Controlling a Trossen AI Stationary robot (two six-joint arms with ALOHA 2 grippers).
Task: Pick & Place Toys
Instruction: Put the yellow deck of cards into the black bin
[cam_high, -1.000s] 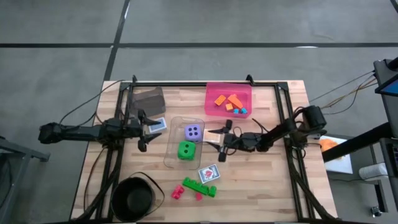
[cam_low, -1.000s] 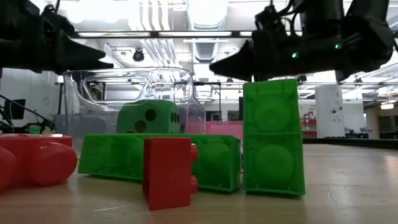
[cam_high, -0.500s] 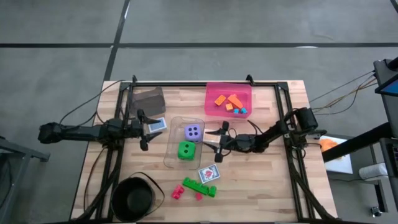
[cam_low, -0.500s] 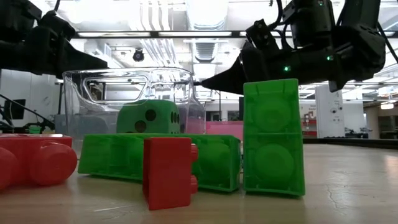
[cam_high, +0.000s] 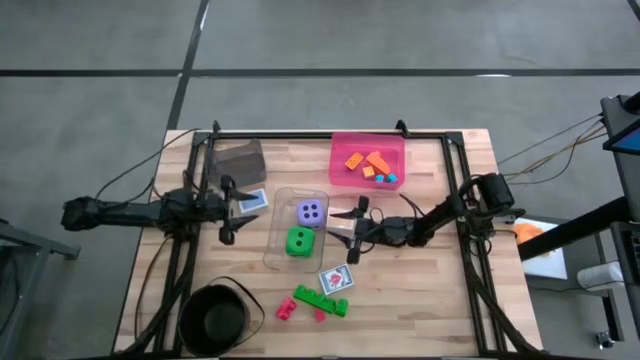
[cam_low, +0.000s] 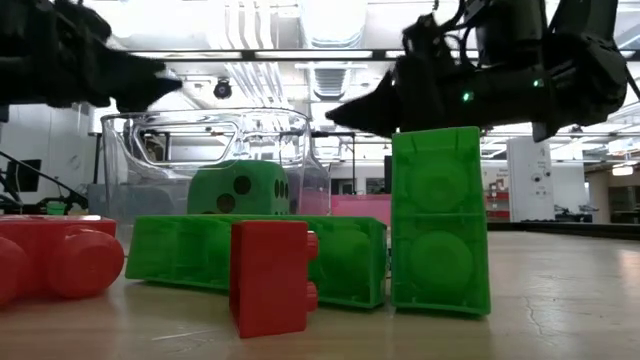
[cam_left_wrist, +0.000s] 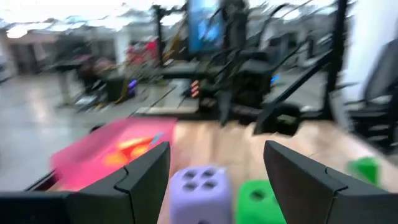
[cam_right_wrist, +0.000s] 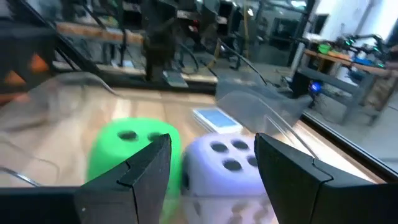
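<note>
A purple die (cam_high: 311, 211) and a green die (cam_high: 298, 241) sit in the clear bin (cam_high: 283, 256) at mid-table. Orange and teal bricks (cam_high: 370, 166) lie in the pink bin (cam_high: 340, 150). Green bricks (cam_high: 320, 300) and pink bricks (cam_high: 287, 309) rest on the table near the front edge, beside a picture card (cam_high: 336, 279). A blue card (cam_high: 252, 200) lies just beyond my left gripper (cam_high: 229, 210), which is open, level and left of the clear bin. My right gripper (cam_high: 347, 232) is open, level and right of that bin, facing both dice (cam_right_wrist: 224, 162).
A grey bin (cam_high: 238, 158) stands at the far left. A black round bowl (cam_high: 213, 318) sits at the near left corner. Dark frame rails (cam_high: 455, 170) run along the table's sides. In the low view an upright green brick (cam_low: 437, 220) stands before the clear bin (cam_low: 200, 150).
My left gripper has tipped slightly upward where it stands. My right arm has leaned a little toward the clear bin. Both grippers keep the same gap, and no toy has moved.
</note>
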